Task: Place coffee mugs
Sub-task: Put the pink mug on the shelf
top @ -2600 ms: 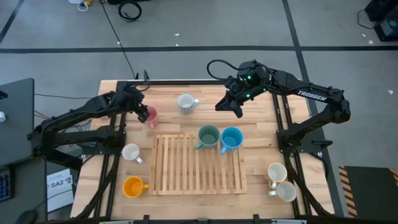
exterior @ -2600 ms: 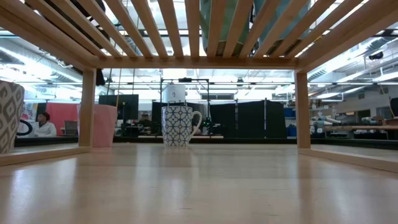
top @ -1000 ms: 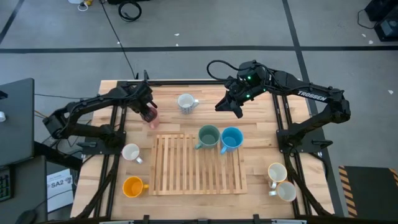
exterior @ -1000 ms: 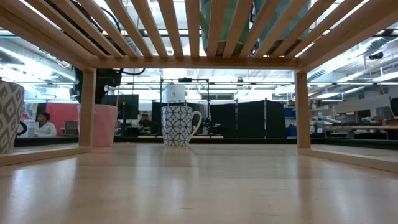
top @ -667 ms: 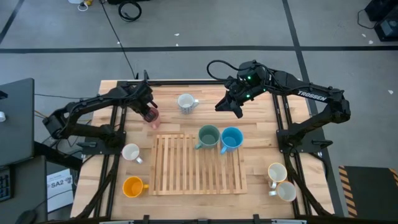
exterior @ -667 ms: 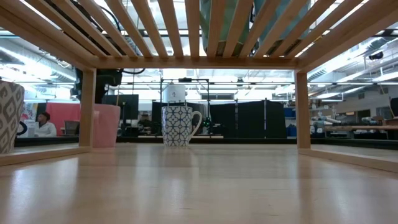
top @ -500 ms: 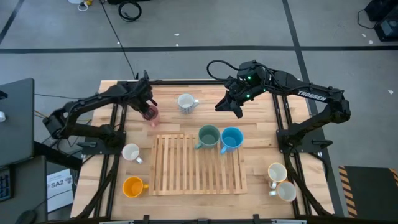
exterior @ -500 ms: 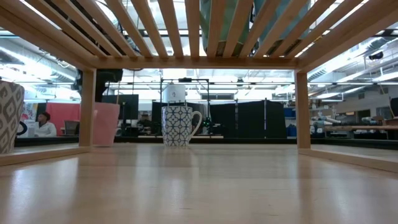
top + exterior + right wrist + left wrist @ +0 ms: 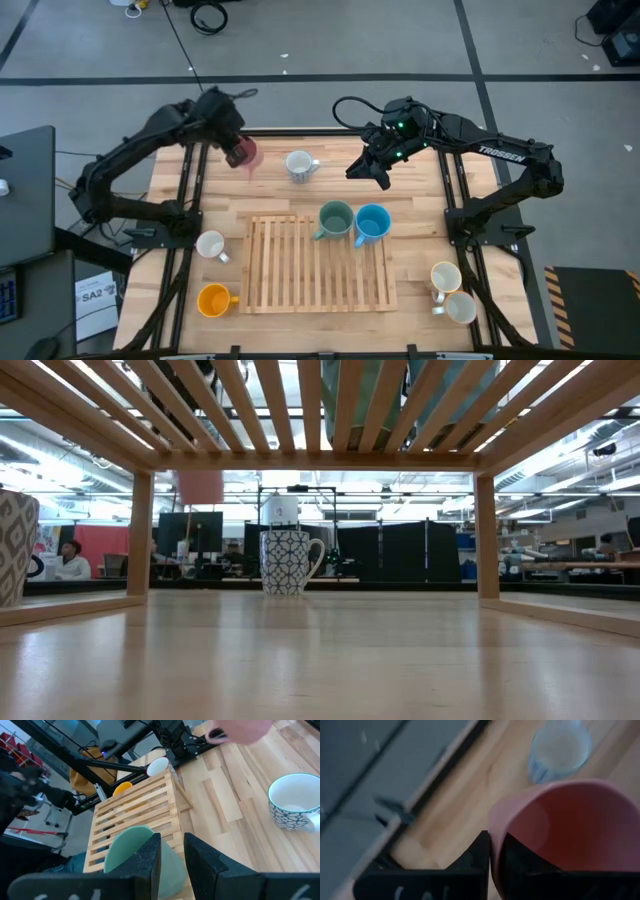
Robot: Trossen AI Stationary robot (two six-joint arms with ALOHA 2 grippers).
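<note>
High view: I see my left gripper (image 9: 236, 150) clamped on the pink mug (image 9: 243, 153), held over the far left part of the desk (image 9: 420, 200), just beside the patterned white mug (image 9: 298, 165) standing there. My right gripper (image 9: 378, 172) hangs over the far right part of the desk, fingers a narrow gap apart, holding nothing. Green mug (image 9: 335, 219) and blue mug (image 9: 372, 222) sit touching at the far edge of the slatted wooden rack (image 9: 318, 266). One white mug (image 9: 211, 244) is left of the rack, orange mug (image 9: 214, 300) at the near left corner, two cream mugs (image 9: 452, 292) together at the near right. Low view: pink mug (image 9: 199, 485) is off the desk, up near the rack's underside; patterned mug (image 9: 290, 562) stands behind on the surface; a person (image 9: 69, 559) sits far back on the left. Left wrist view: one finger (image 9: 479, 857) sits outside the pink rim (image 9: 520, 800), the other inside. Right wrist view: fingers (image 9: 150, 857) slightly parted, green mug (image 9: 145, 852) below them, patterned mug (image 9: 296, 800) off to the side.
</note>
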